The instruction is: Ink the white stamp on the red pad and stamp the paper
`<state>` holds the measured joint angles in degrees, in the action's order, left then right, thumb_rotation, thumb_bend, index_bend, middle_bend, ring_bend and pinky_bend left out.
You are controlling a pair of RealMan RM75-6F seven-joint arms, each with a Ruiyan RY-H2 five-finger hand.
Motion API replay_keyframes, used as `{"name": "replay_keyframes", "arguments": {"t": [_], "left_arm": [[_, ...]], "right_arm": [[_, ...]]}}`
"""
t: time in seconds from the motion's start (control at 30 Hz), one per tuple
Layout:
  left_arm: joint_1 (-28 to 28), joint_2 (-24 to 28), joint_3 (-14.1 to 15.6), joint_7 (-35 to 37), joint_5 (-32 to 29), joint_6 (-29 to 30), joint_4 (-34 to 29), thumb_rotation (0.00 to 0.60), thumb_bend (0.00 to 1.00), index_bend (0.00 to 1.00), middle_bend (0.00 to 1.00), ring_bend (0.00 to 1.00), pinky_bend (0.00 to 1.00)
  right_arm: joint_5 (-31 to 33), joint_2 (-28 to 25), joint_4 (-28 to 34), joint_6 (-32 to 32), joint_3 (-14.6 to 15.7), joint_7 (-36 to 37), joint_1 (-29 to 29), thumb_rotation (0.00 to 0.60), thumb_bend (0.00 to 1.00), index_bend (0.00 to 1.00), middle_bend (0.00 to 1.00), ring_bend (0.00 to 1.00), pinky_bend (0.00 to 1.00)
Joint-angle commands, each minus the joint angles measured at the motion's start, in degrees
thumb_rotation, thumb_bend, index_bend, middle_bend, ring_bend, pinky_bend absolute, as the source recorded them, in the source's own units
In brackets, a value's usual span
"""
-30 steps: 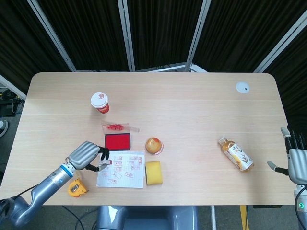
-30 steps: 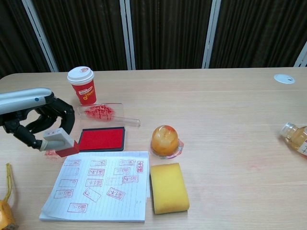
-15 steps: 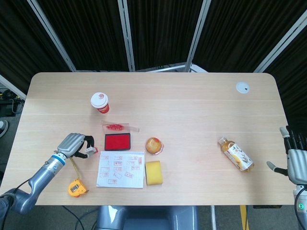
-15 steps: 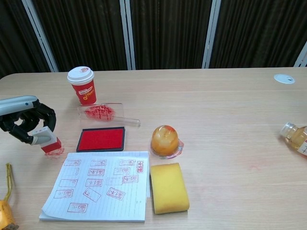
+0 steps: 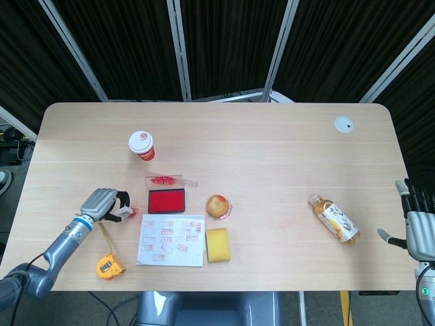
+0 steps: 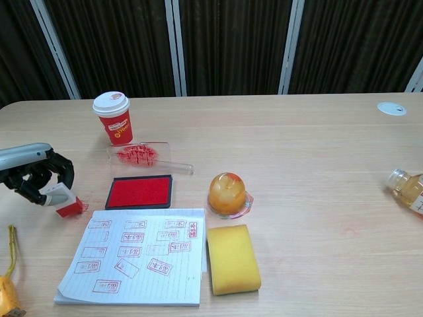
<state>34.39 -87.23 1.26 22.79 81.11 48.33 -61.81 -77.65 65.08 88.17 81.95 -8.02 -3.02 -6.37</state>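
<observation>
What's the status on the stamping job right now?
Left hand holds white stamp on the table, left of red pad and paper. Right hand open at table edge. Nothing in the way.

My silver left hand (image 6: pixel 30 173): white stamp (image 6: pixel 59 197), red face. Red pad (image 6: pixel 140 191), black rim. Paper (image 6: pixel 135 256) white, red prints.

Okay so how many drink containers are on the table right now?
2. A paper coffee cup stands upright behind the red ink pad on the left, and a bottle lies on its side near the right edge. None seems hidden.
</observation>
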Motion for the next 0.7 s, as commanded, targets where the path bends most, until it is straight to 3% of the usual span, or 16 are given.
{"name": "replay_keyframes", "arguments": {"t": [0.03,0.3,0.47,0.7], "left_arm": [[-0.1,-0.4,0.2,0.5,0.2,-0.5,0.9,0.600,0.37,0.58,0.56,0.73,0.78],[-0.2,-0.8,0.2,0.9,0.7,-1.0,2.1,0.600,0.36,0.51,0.51,0.73,0.78],[-0.3,-0.7,0.2,1.0,1.1,-0.5,2.0,0.600,0.27,0.44,0.42,0.73,0.78],[-0.5,-0.3,0.4,0.4,1.6,-0.1,1.1,0.600,0.18,0.40,0.38,0.73,0.78]], "right_arm": [[0.1,0.1,0.0,0.0,0.0,-0.1,0.0,0.600,0.00,0.00,0.00,0.00,0.00],[0.2,0.2,-0.2,-0.2,0.0,-0.3,-0.1,0.600,0.00,0.00,0.00,0.00,0.00],[0.2,0.1,-0.1,0.0,0.0,-0.3,0.0,0.600,0.00,0.00,0.00,0.00,0.00],[0.0,0.0,0.0,0.1,0.0,-0.2,0.0,0.600,0.00,0.00,0.00,0.00,0.00]]}}
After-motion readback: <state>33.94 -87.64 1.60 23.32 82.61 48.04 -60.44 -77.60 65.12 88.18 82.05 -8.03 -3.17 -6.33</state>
